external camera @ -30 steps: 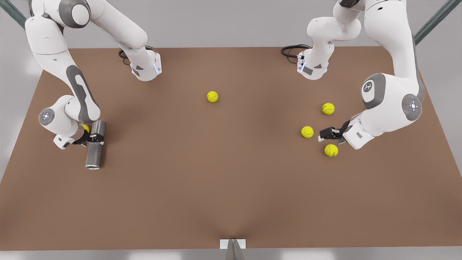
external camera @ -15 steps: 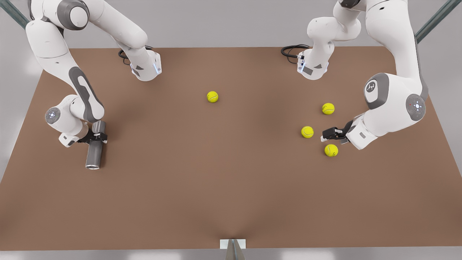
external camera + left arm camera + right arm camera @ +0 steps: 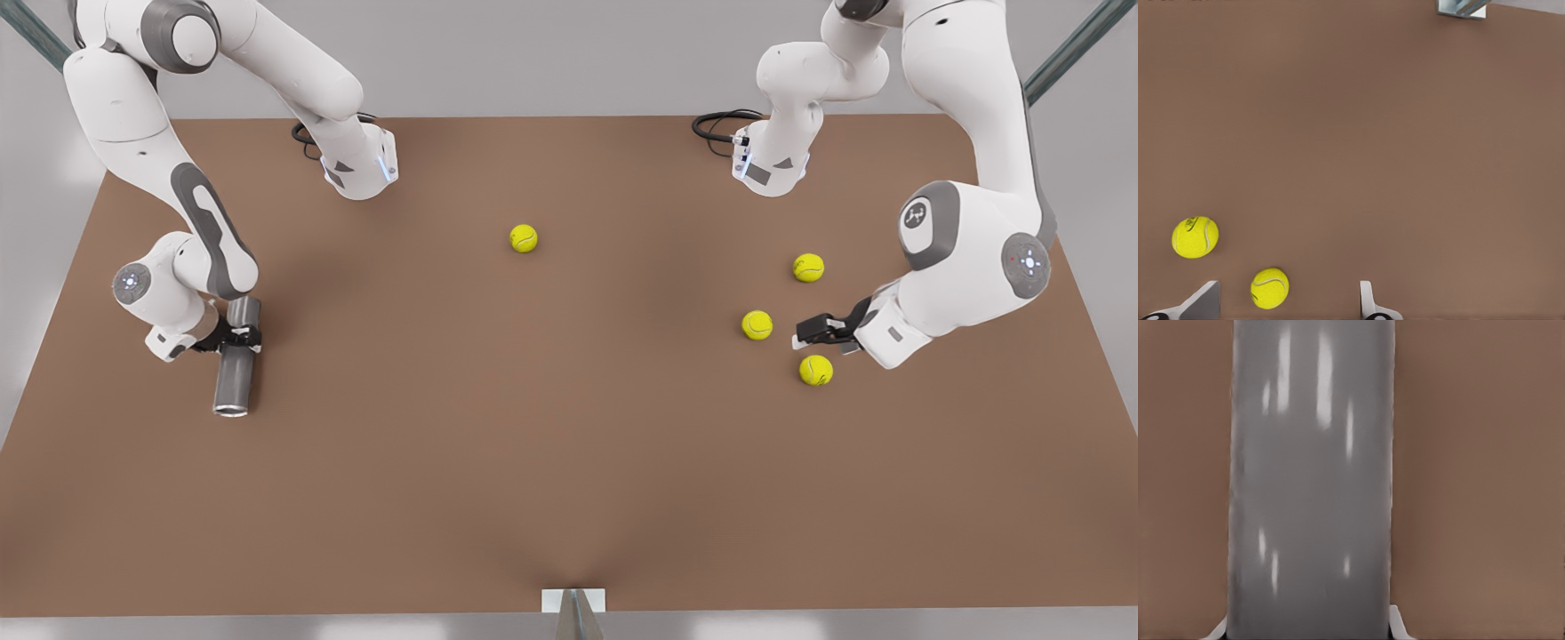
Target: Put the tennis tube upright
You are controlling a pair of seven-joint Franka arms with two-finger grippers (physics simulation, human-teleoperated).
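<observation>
The tennis tube [image 3: 235, 360] lies flat on the brown table [image 3: 498, 427] at the front view's left, its silvery rimmed end toward the near edge. My right gripper [image 3: 238, 337] straddles its upper part from the side. In the right wrist view the grey tube [image 3: 1311, 480] runs between the fingertips [image 3: 1398, 623], which press against its two sides. My left gripper [image 3: 805, 333] waits low at the front view's right, open, and its wrist view shows the fingers [image 3: 1368, 303] spread wide apart with nothing held.
Three tennis balls [image 3: 757, 324], [image 3: 815, 370], [image 3: 808, 268] lie around the left gripper, two of them in its wrist view [image 3: 1269, 288], [image 3: 1195, 237]. Another ball [image 3: 524, 238] sits mid-table toward the back. A small white bracket [image 3: 573, 601] marks the near edge.
My right arm shifted slightly and its gripper settled around the tube, hiding a ball behind the wrist. The left gripper drew back a little toward the front view's right.
</observation>
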